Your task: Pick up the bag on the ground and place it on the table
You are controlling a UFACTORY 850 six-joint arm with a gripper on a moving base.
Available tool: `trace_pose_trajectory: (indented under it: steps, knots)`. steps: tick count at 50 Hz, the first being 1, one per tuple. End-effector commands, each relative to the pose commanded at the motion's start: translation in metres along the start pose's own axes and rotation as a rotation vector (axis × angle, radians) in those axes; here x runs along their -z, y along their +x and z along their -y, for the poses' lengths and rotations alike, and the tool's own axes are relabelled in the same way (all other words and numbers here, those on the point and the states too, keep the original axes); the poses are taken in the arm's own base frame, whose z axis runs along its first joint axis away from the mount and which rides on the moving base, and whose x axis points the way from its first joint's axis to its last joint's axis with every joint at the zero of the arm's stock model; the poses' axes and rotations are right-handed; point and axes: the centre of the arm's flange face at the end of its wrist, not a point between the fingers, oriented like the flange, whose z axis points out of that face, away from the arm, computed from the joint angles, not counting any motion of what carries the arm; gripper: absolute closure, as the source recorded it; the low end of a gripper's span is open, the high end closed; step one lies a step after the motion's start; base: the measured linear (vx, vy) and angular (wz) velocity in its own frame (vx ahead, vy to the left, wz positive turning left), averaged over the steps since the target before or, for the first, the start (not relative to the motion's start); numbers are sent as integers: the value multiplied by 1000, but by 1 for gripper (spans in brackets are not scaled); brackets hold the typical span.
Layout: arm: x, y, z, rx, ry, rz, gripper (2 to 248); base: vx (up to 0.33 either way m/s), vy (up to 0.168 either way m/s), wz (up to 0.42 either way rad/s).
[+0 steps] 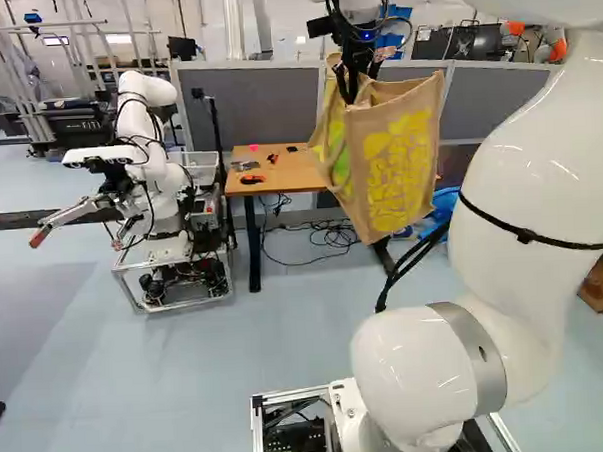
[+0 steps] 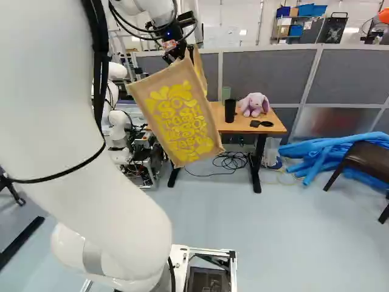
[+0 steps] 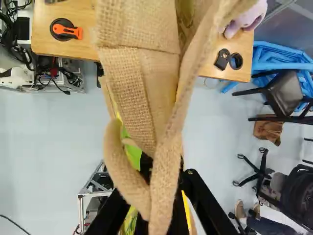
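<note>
Bag (image 1: 404,156) found clear of the floor (image 1: 247,358), gripper (image 3: 168,177) clamped on its handles; placement on table (image 1: 304,176) outstanding

Floor (image 2: 273,237) pale blue-grey, smooth; broad soft shadow toward the left of the left base view. Grey partition panels (image 2: 261,73) in pale frames run behind a wooden tabletop (image 1: 294,176) on dark legs. White wall (image 2: 231,27) beyond; shelving (image 2: 290,17) over there too. Black cables (image 2: 232,161) loosely coiled on the floor near the legs. At the right of the right base view, a dark chair (image 2: 368,157) by heaped blue tubes (image 2: 322,152). Black wheeled chair (image 3: 296,193) in the wrist view.
</note>
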Motion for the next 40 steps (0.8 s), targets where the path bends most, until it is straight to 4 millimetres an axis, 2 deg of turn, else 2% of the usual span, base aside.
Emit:
trace_pose_trajectory:
  steps: [40]
  knots:
    - [0, 0, 0, 0, 0, 0, 220, 136, 1, -11]
